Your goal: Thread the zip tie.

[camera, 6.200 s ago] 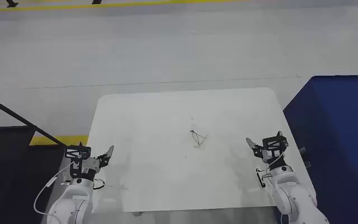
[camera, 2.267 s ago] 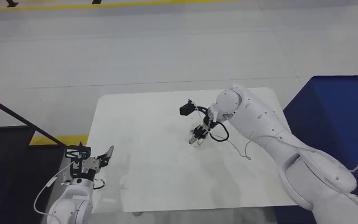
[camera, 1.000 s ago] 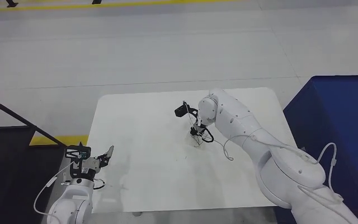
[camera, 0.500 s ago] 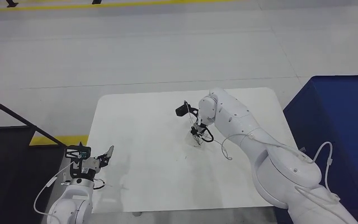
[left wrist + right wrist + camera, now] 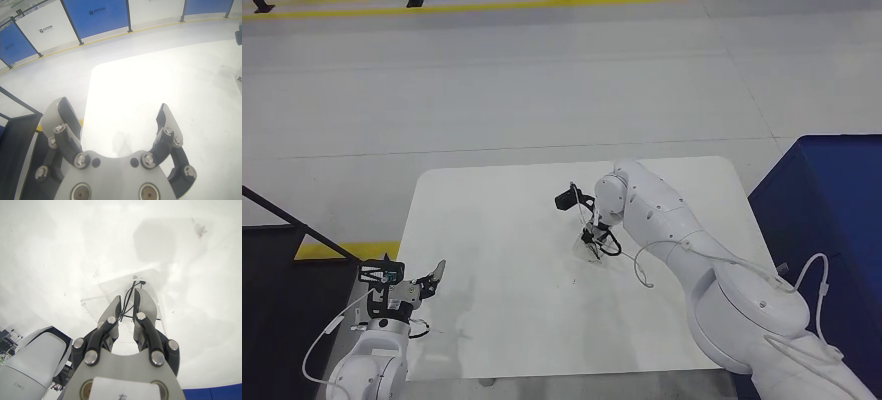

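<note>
Zip tie (image 5: pixel 125 303): thin black strap, lay looped on a clear plate (image 5: pixel 151 279) near the middle of the table (image 5: pixel 492 300), strands running up between the right gripper's pads.
Handling: judged feather-light, springy and slick. Looked likely to bow or skate off across the plate under any sideways nudge, so called for a firm pinch rather than a push.
Where to take hold: best on the plain strap a little back from the free tip, leaving the end clear for the head's slot. A judgement only.
Right gripper (image 5: pixel 127 293): stood straight down over the tie, pads set close yet apart, a gap showing, strap between them and not clamped.
Clear plate: sat flat on the white table beneath the tie, edges faint against the surface.
Left gripper (image 5: pixel 113 102): hung by the table's near left corner, well apart from the tie, jaws spread wide, nothing in them.
Hard to make out: head and tip of the tie could not be told apart. Could not tell whether the strap brushed one pad. From above, tie mostly tucked under the right wrist.
</note>
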Available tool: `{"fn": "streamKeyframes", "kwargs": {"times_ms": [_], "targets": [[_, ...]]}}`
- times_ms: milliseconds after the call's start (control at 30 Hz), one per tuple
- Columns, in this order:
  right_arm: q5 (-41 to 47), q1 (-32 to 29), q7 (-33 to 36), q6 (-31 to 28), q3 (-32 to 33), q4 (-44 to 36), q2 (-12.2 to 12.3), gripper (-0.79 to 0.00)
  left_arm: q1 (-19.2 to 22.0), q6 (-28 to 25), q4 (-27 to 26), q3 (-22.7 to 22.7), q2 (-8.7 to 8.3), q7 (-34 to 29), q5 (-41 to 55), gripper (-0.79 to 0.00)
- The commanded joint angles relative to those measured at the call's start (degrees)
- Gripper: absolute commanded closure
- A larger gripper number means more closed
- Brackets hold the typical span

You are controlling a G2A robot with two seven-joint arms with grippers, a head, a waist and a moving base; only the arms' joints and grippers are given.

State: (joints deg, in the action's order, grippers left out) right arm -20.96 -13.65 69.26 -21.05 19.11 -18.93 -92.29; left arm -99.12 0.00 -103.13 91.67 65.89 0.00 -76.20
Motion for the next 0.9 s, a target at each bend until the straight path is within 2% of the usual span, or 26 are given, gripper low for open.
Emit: {"fn": "streamKeyframes", "kwargs": {"times_ms": [0, 233, 300, 567, 667, 767, 867], "targets": [[0.2, -0.1, 0.2, -0.4, 0.2, 0.2, -0.2, -0.12, 0.0, 0.0, 0.0, 0.0, 0.0, 0.0, 0.0, -0.785], [-0.5, -0.3, -0.1, 0.0, 0.5, 2.0, -1.0, -0.089, 0.0, 0.0, 0.0, 0.0, 0.0, 0.0, 0.0, -0.785], [-0.2, -0.5, 0.1, -0.5, 0.7, 2.5, -1.2, 0.0, 0.0, 0.0, 0.0, 0.0, 0.0, 0.0, 0.0, -0.785], [-0.3, -0.3, -0.2, -0.9, 1.4, 4.6, -1.8, 0.0, 0.0, 0.0, 0.0, 0.0, 0.0, 0.0, 0.0, -0.785], [1.2, 0.7, 0.4, -3.5, 2.5, 5.3, -1.7, 0.0, 0.0, 0.0, 0.0, 0.0, 0.0, 0.0, 0.0, -0.785], [5.5, 1.7, 3.5, -9.5, 4.7, 6.5, -0.9, 0.0, 0.0, 0.0, 0.0, 0.0, 0.0, 0.0, 0.0, -0.785], [10.8, 1.5, 2.2, -11.8, 6.5, 5.3, 0.5, 0.0, 0.0, 0.0, 0.0, 0.0, 0.0, 0.0, 0.0, -0.785]]}}
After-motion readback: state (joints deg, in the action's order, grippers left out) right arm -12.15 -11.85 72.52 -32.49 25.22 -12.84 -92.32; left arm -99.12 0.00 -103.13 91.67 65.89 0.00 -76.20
